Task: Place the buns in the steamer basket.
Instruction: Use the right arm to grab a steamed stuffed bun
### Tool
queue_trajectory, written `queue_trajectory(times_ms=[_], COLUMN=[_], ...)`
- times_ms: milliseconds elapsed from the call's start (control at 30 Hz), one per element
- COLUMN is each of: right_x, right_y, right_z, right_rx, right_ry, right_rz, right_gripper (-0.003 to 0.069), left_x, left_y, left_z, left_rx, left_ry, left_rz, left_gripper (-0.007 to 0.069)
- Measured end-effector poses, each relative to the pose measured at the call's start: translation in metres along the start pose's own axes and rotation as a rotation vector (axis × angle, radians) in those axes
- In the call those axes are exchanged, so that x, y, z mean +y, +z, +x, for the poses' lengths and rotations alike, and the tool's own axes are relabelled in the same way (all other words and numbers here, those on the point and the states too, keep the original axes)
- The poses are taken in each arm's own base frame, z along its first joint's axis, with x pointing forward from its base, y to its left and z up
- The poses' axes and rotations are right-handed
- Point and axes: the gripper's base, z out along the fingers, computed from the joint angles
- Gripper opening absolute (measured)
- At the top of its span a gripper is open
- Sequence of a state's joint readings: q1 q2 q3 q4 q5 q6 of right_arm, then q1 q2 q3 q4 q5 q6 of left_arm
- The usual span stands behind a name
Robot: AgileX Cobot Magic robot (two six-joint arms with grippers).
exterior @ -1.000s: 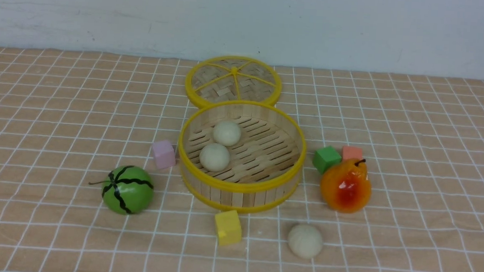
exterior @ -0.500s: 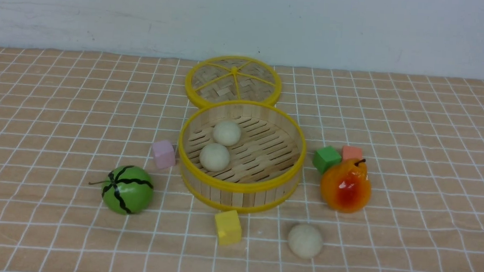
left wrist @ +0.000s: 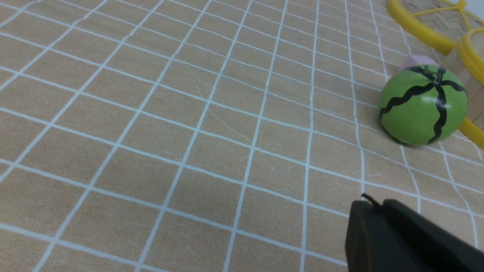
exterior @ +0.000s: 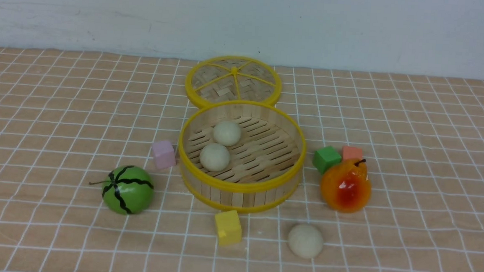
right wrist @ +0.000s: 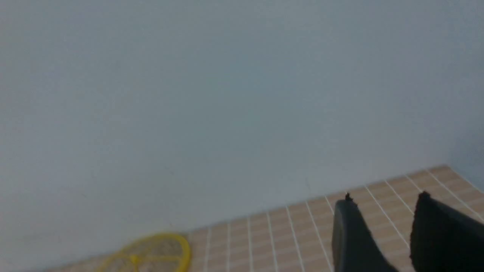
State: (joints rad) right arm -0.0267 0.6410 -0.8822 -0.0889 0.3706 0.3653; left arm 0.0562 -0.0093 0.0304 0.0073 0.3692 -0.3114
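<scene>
- Two smooth, matte, off-white buns are sitting inside the steamer basket, toward its left wall.
- The third bun, equally round, is resting on the counter, nearer me than the basket, right of its middle.
- The steamer basket is showing slatted bamboo and yellow rims, standing mid-counter.
- A yellow block is lying just before it.
- A lilac cube and a glossy green, black-striped melon are sitting toward the counter's left edge.
- Rightward, a shiny orange-red pear is resting beside green and coral cubes.
- The flat woven lid is lying behind the basket, nearest the far edge.
- My left gripper is keeping its slim dark fingers narrow, together; my right gripper is spreading its fingers apart, holding nothing.
</scene>
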Motion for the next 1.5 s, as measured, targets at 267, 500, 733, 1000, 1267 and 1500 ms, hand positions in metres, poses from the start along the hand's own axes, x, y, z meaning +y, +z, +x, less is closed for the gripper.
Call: queue_trajectory(times_ms=[267,500,733,1000,1267,1500], right_x=[0.020,0.062,0.106,0.142,0.147,0.146], right_y=[0.060,0.099,0.125,0.145,0.153,0.170], right_z=[0.043,0.098,0.152,0.178,0.212,0.252], right_rx=[0.298,0.543,0.756,1.020,1.160,1.200], right_ry=[-0.049,-0.139,-0.312,-0.410,-0.368,-0.469], right_rz=[-0.081,-0.224,-0.336,-0.328,-0.319,-0.336], right_gripper=[0.0239,0.0239,0.0239,0.0239,0.0244,0.0244], left_x=[0.000,0.000,0.000,-0.007,-0.008,-0.008], left_y=[0.000,0.000,0.000,-0.001,-0.001,-0.001], left_z=[0.000,0.000,0.000,0.002,0.003,0.003], left_rx=[0.000,0.000,0.000,0.041,0.044,0.044], left_ry=[0.000,-0.001,-0.001,0.042,0.044,0.044], left_rz=[0.000,0.000,0.001,0.131,0.140,0.140], left_gripper=[0.0036,0.0039,0.0048,0.0057,0.0064,0.0073])
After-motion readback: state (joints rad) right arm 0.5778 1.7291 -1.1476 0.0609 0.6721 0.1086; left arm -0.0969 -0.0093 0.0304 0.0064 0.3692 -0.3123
